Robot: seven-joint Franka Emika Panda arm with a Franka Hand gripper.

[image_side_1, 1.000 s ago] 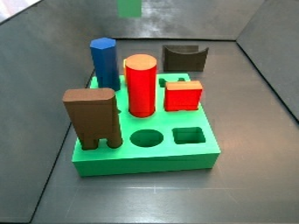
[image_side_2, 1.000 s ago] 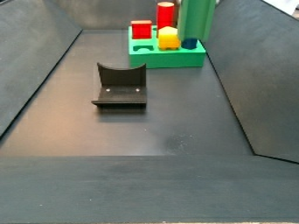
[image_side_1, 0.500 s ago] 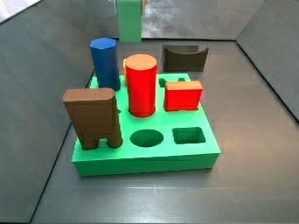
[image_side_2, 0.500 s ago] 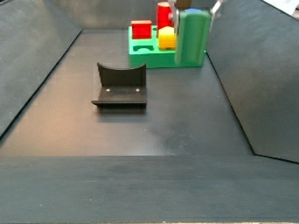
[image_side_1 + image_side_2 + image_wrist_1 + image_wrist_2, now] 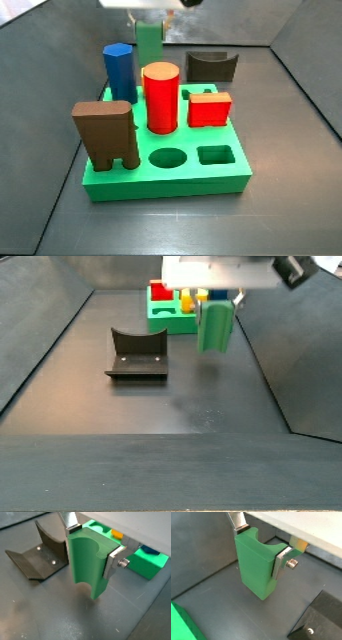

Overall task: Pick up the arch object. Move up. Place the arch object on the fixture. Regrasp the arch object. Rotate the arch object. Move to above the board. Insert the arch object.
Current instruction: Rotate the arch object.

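Your work area is a dark grey floor with sloped walls. In both wrist views the gripper [image 5: 90, 544] is clamped on the arch object [image 5: 89, 564], with the fixture [image 5: 40, 554] near it. In a side view the arch object [image 5: 215, 326] hangs at about two o'clock from the fixture [image 5: 136, 354], apparently clear of the floor, in front of the board [image 5: 187, 322].

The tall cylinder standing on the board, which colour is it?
Red cylinder, clearest in a side view; the pincer hangs behind it.
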